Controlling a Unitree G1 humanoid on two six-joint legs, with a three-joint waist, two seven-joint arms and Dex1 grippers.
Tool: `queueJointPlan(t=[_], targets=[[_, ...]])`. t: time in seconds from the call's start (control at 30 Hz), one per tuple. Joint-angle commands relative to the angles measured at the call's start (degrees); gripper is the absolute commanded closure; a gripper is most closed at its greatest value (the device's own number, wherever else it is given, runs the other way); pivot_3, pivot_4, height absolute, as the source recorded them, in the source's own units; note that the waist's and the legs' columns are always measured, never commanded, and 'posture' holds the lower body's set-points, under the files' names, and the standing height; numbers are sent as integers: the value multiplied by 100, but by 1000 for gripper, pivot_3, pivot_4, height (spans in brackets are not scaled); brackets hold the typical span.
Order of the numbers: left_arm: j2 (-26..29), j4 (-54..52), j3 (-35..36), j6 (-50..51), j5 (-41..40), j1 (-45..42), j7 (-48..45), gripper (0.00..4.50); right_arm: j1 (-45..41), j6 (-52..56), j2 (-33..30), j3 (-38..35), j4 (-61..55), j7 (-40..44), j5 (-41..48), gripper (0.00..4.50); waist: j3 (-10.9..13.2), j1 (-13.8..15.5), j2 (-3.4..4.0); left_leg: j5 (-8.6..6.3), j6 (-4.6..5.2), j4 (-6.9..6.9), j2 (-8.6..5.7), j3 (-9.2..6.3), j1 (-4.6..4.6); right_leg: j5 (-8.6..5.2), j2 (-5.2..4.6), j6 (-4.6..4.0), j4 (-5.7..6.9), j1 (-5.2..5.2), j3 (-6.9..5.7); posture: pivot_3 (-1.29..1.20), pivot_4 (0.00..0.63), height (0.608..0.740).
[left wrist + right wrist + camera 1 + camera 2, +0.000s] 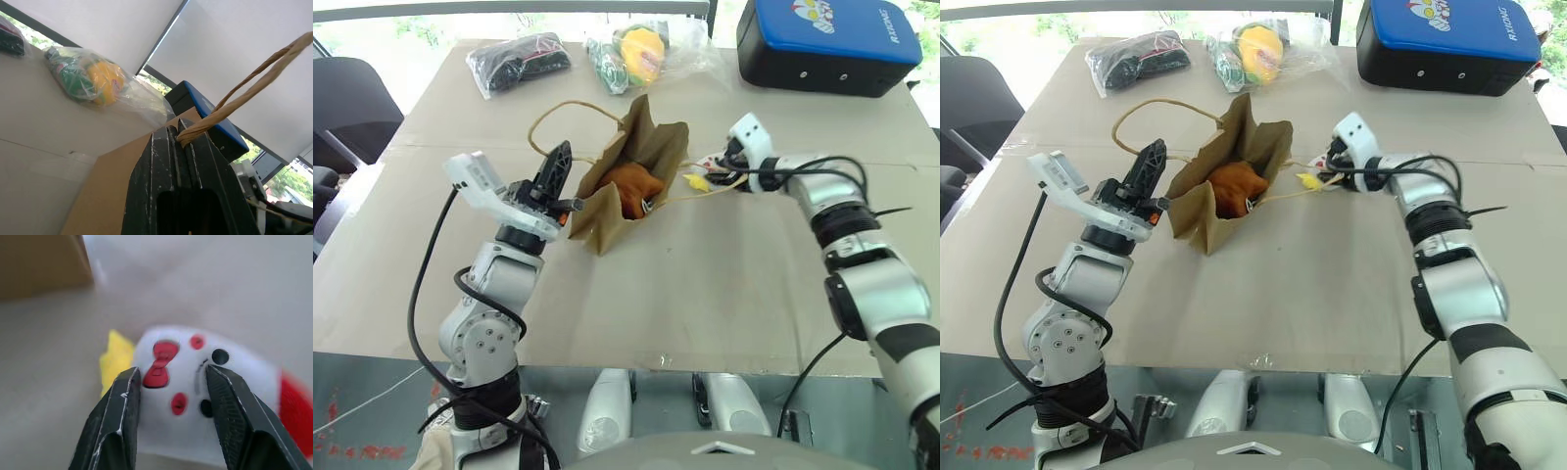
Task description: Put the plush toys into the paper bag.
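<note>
left tool (560, 168) clamped on bag (651, 147) handle, holding mouth open | drumstick (632, 188) inside | right tool (171, 391) parted around chicken (205, 391), not gripping

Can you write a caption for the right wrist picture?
Open right gripper reaches over the white chicken plush lying on the table.
</note>
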Motion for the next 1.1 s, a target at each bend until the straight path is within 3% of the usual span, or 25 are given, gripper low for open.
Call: queueJointPlan(t=[0.03,0.07,0.13,0.27,0.37,0.6,0.8,0.93,1.1], targets=[[17,-365,27,-79,-8,46,46,4500,49,-458,29,195,532,-217,-493,3446,-7,6,-10,0,0,1,0,-2,3,0,0,0,1,4,-2,0,150,740],[18,-384,24,-79,-14,57,54,4500,51,-596,4,179,594,-265,-559,4039,-7,10,-10,0,0,1,0,-5,8,0,1,0,1,9,-4,0,150,740],[9,-387,13,-87,-11,71,57,4500,101,-913,-115,166,588,-256,-683,4440,-8,18,-10,0,1,2,0,-5,11,0,1,0,1,13,-4,0,150,740],[-13,-318,-40,-91,-5,36,38,4500,298,-1186,-368,-325,135,57,-342,4440,-8,50,-10,0,1,6,-1,-6,10,0,0,0,1,16,-5,0,150,740],[-35,-268,-86,-72,-5,-50,53,4500,709,-1112,-694,-698,-962,402,15,4440,-5,104,-7,-1,1,6,-2,-9,1,0,-2,0,-1,14,-9,0,150,740],[-60,-74,-233,60,-44,-295,28,4500,1709,726,-1375,-1371,-4867,677,1061,4440,8,135,14,0,1,1,0,-8,-11,0,-1,1,-1,-3,-6,0,150,740],[-38,277,-349,195,-42,-703,-120,4500,1962,2011,-1338,-958,-7050,785,1711,4440,8,113,14,-1,1,1,0,-15,-7,0,3,1,1,0,-10,0,150,740],[-17,406,-393,236,12,-852,-257,4500,1911,2134,-1103,-560,-7382,663,1650,4440,8,128,14,-1,1,4,0,-14,-9,0,3,1,0,0,-10,0,150,740],[97,389,-372,207,129,-786,-424,4500,1513,1921,-1289,-912,-6733,397,1487,4440,9,166,12,0,1,5,-1,-15,-13,0,0,1,-2,-1,-13,0,150,740]])
